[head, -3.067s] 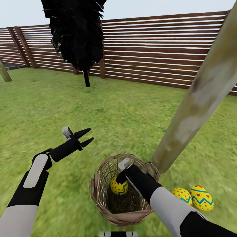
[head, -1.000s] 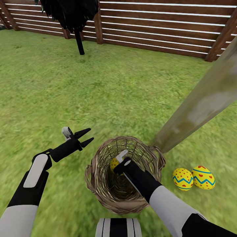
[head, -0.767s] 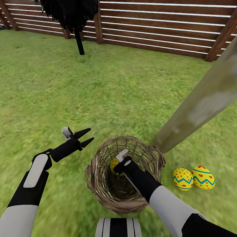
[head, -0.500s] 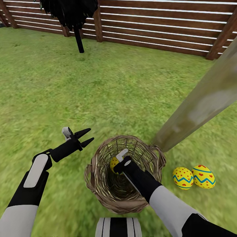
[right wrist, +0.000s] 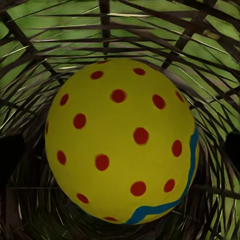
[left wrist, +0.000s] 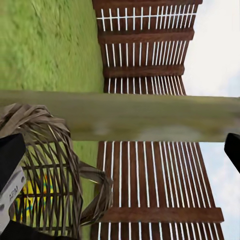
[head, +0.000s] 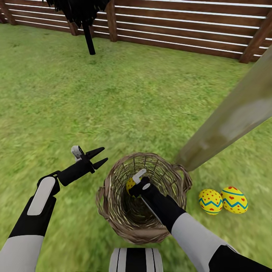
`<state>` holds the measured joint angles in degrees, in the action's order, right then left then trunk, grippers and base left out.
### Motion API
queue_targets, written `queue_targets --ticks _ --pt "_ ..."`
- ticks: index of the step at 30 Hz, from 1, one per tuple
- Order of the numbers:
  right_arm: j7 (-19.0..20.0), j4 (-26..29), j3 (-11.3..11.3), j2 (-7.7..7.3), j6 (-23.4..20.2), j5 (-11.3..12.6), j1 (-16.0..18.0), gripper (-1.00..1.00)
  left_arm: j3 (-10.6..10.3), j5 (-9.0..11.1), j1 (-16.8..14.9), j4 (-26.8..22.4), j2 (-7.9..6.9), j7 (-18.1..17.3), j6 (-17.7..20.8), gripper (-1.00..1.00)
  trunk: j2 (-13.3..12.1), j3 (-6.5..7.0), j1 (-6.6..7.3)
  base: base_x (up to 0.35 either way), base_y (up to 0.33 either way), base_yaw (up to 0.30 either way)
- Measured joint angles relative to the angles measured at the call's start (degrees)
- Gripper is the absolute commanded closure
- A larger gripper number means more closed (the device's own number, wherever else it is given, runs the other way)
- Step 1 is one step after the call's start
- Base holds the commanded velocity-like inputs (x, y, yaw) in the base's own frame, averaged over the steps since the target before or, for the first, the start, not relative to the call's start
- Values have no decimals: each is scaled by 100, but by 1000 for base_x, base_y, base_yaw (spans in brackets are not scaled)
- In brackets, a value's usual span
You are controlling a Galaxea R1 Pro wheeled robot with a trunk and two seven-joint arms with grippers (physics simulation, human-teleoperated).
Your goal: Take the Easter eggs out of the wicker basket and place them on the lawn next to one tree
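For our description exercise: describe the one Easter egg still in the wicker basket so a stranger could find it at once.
Find the pale leaning tree trunk; at its foot stands the wicker basket. Inside, at the right gripper, sits a yellow Easter egg. Unlike the two eggs lying on the lawn, it is enclosed by weave.

Illumination is bright, even and diffuse with no distinct cast shadows or glare, the lawn (head: pixel 124 98) texture smears into soft blur toward the head view's edges, the tree (head: pixel 226 121) trunk leans from wide-angle distortion, and the sky in the left wrist view is pale and washed out.
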<state>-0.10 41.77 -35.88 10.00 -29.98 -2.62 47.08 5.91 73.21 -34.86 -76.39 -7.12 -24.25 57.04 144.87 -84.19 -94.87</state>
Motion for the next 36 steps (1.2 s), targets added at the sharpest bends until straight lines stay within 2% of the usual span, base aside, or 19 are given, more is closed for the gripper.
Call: queue_targets --ticks 5,12,22,29,36 --pt "-25 9 1 0 -2 -1 0 -100 0 13 0 3 0 -1 -6 -100 4 -67 -7 0 0 0" --pt "-302 4 6 0 0 -1 0 -100 0 9 0 0 0 -2 -8 -100 10 -156 -18 0 0 0" --pt "-342 2 8 0 0 -1 0 -100 0 11 0 6 5 -2 -9 -100 23 -377 -44 0 0 0" --pt "-333 3 6 0 0 6 -9 -100 0 23 8 9 15 -2 -8 -100 23 -378 -43 0 0 0" --pt "-334 36 6 0 -1 -8 -6 -100 0 12 17 9 17 -3 -9 -100 29 -465 -53 0 0 0"
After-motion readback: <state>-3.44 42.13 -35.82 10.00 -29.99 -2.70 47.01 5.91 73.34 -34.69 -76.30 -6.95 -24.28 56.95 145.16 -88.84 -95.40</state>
